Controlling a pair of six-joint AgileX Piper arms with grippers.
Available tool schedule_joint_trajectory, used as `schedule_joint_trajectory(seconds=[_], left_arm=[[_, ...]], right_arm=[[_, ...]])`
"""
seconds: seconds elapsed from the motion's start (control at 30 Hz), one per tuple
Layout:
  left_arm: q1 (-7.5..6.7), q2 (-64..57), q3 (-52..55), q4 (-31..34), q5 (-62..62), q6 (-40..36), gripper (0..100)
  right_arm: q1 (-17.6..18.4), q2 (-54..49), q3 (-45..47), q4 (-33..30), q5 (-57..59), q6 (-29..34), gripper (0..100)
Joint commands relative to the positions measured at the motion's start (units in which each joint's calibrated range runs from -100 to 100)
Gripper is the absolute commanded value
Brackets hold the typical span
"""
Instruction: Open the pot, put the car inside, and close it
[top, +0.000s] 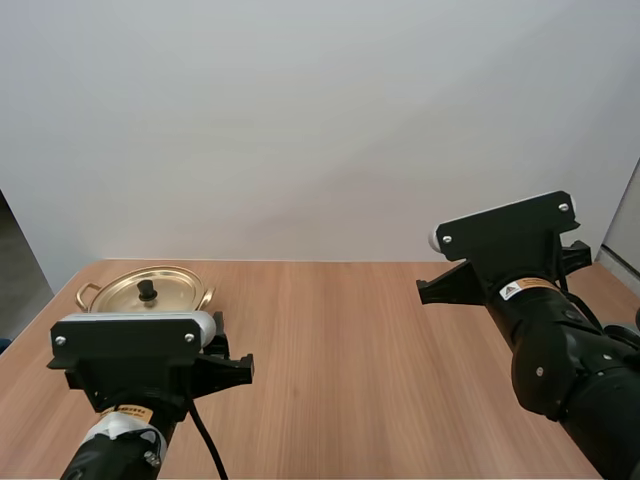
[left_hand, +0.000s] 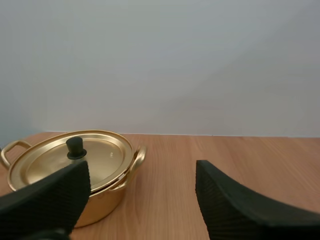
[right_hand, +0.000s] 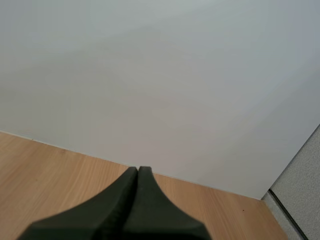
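Note:
A gold pot (top: 148, 290) with two loop handles stands at the far left of the wooden table, its lid (left_hand: 75, 160) on, with a black knob (left_hand: 75, 148) in the middle. My left gripper (left_hand: 142, 187) is open, its ribbed fingers (left_hand: 55, 195) wide apart, and it hovers just in front of the pot with nothing between them. My right gripper (right_hand: 137, 172) is shut on nothing, its fingers lying together as one dark wedge, raised above the right side of the table (top: 350, 350) and pointing at the white wall.
A white wall runs along the table's far edge. A grey panel (right_hand: 300, 190) stands at the table's right end. Bare wood stretches between the two arms.

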Motion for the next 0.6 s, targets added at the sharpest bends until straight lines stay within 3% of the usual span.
schedule_joint_trajectory(seconds=[0.0,0.07,0.33,0.57], left_arm=[[0.61,0.0,0.0,23.0,7.5,-25.0,99],[0.61,0.0,0.0,26.0,9.3,-28.3,99],[0.61,0.0,0.0,25.0,9.3,-28.1,99],[-0.33,0.0,0.0,24.0,8.1,-22.1,99]], right_arm=[[0.0,0.0,0.1,0.0,-0.3,0.2,0],[0.0,0.0,0.1,0.1,-0.6,0.2,0],[0.0,0.0,0.1,0.1,-1.4,1.3,0],[0.0,0.0,0.1,0.0,-1.4,0.9,0]])
